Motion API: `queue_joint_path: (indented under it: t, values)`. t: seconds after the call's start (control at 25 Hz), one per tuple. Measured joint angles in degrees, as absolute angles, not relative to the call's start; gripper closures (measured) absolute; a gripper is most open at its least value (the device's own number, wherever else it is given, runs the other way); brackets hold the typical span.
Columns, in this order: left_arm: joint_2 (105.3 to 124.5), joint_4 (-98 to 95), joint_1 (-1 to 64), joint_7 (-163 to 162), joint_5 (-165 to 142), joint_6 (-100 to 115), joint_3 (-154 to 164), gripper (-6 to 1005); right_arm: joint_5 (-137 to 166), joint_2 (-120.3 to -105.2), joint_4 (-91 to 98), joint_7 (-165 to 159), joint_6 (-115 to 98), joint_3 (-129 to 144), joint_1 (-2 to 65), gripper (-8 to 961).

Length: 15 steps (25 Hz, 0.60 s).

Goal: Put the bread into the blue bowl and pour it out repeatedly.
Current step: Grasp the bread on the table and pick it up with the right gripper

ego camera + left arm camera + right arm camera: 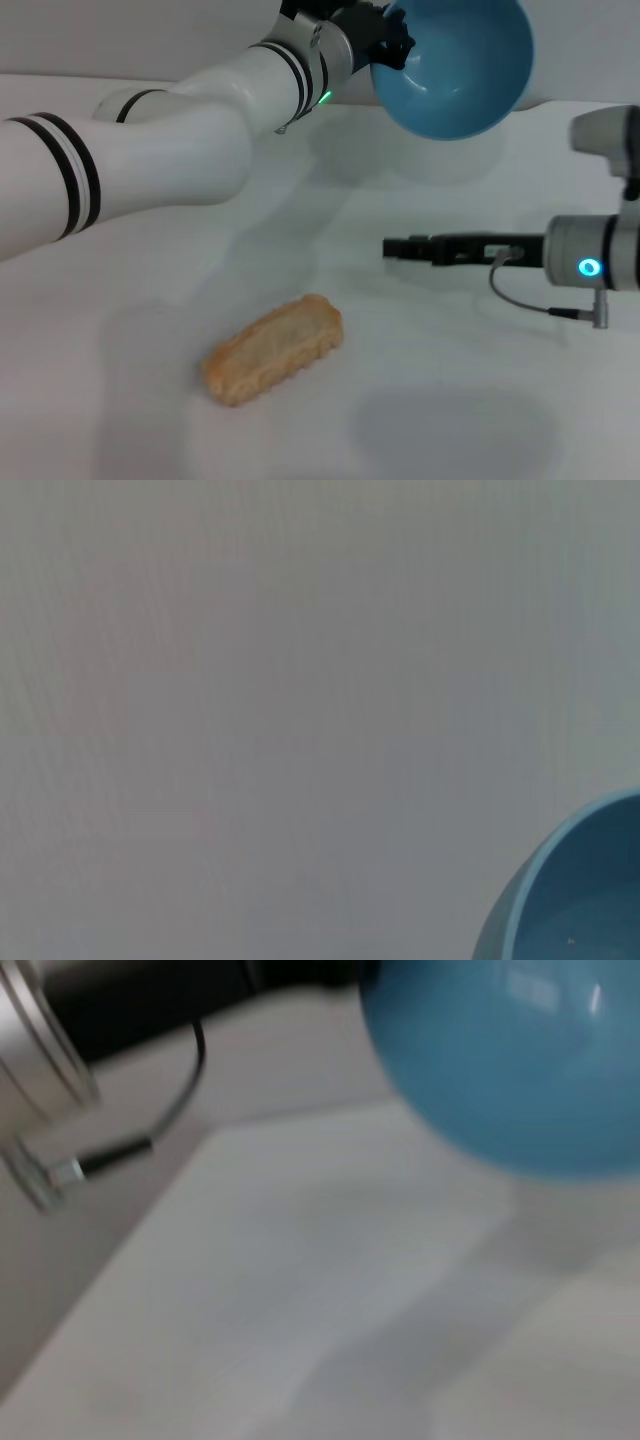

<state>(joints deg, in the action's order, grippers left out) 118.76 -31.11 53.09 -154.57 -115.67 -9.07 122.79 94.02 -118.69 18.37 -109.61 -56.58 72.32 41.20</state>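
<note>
Since it lies nearest of all, the bread [274,347] catches the eye first: it rests alone on the white table [150,420], golden underside up, slanted, with nothing touching it, which suggests it has been tipped out and awaits another pick. Farther back and to the right, the right gripper [400,247] hovers low over the table, pointing inward toward the middle, its dark fingers partly open with nothing between them; it looks placed ready to go for the loaf. Beyond that, at the far side, the left gripper [385,45] grips the blue bowl [455,65] by its rim, held high above the table and tilted so its empty hollow faces forward and down, a pouring pose. I cannot make out exactly how the fingers sit on the rim, though the bowl plainly hangs from them
</note>
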Motion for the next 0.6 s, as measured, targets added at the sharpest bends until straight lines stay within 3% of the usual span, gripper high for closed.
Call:
queue_joint_path:
  t: [0.6]
  values:
    - [118.99, -31.59, 52.55, -154.6, -115.66, -9.41, 122.97, 1000, 90.1, -119.78, 18.16, -120.9, -53.52, 86.04, 44.98, 443]
